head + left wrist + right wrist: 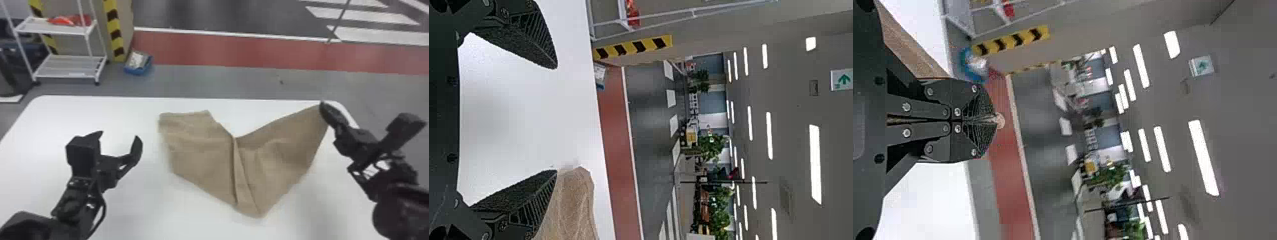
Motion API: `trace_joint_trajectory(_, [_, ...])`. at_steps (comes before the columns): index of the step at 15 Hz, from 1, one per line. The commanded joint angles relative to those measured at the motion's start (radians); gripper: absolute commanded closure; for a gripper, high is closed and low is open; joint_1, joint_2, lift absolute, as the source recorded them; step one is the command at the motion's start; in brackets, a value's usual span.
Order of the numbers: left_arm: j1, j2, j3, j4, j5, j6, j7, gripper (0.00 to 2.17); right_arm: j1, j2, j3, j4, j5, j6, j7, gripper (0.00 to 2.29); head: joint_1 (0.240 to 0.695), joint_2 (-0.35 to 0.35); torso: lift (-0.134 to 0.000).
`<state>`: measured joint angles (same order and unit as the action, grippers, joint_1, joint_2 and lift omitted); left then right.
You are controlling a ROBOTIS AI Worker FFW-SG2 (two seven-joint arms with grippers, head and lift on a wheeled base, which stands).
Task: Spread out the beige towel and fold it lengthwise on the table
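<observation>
The beige towel (204, 150) lies partly unfolded on the white table, with a fold ridge down its middle and its far right corner drawn up to the right. At that corner is my right gripper (323, 110); in the right wrist view the right gripper (994, 120) is shut, with a bit of towel (999, 120) between its tips. My left gripper (119, 140) stands open left of the towel, holding nothing. In the left wrist view the left gripper (555, 119) has its fingers wide apart, and the towel (574, 205) shows beside one of them.
The white table (134, 204) extends around the towel, its far edge running behind it. Beyond on the floor stand a white shelf rack (70, 65) and a blue box (139, 63), beside a pillar with yellow and black stripes (113, 28).
</observation>
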<state>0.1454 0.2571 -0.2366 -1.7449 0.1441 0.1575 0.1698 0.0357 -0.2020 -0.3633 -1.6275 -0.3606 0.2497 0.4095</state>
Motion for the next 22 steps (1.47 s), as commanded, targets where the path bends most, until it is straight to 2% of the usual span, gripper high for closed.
trace_joint_trajectory(1, [-0.026,-0.006,-0.021,0.019,-0.001,-0.005,-0.003,0.15,0.036,-0.005,0.014,0.031,0.127,0.069,0.005,1.78,0.695,-0.198,-0.124])
trace_joint_trajectory(5, [-0.092,-0.006,-0.101,0.030,-0.003,-0.002,-0.009,0.15,0.070,0.004,0.029,0.011,0.127,0.115,0.011,1.78,0.695,-0.225,-0.124])
trace_joint_trajectory(8, [-0.213,-0.025,-0.207,0.104,0.009,0.001,-0.046,0.15,0.099,0.010,0.035,-0.015,0.127,0.136,0.011,1.78,0.695,-0.246,-0.124])
trace_joint_trajectory(10, [-0.336,-0.088,-0.282,0.234,0.015,0.001,-0.098,0.16,0.130,0.012,0.044,-0.048,0.127,0.145,0.011,1.78,0.695,-0.287,-0.124])
trace_joint_trajectory(12, [-0.446,-0.150,-0.348,0.377,0.014,-0.002,-0.102,0.16,0.158,0.019,0.046,-0.078,0.126,0.145,0.014,1.78,0.695,-0.322,-0.124])
trace_joint_trajectory(14, [-0.530,-0.217,-0.375,0.524,0.008,-0.017,-0.130,0.16,0.187,0.019,0.044,-0.101,0.120,0.142,0.015,1.78,0.695,-0.348,-0.124])
trace_joint_trajectory(16, [-0.569,-0.259,-0.386,0.607,-0.011,-0.026,-0.147,0.22,0.207,0.019,0.043,-0.107,0.115,0.142,0.017,1.78,0.695,-0.350,-0.124])
trace_joint_trajectory(19, [-0.615,-0.260,-0.386,0.697,-0.015,-0.026,-0.151,0.22,0.217,0.019,0.035,-0.107,0.111,0.139,0.018,1.78,0.695,-0.350,-0.124])
trace_joint_trajectory(22, [-0.691,-0.260,-0.386,0.835,-0.024,-0.115,-0.153,0.22,0.224,0.024,0.056,-0.110,0.112,0.136,0.018,1.78,0.695,-0.350,-0.124])
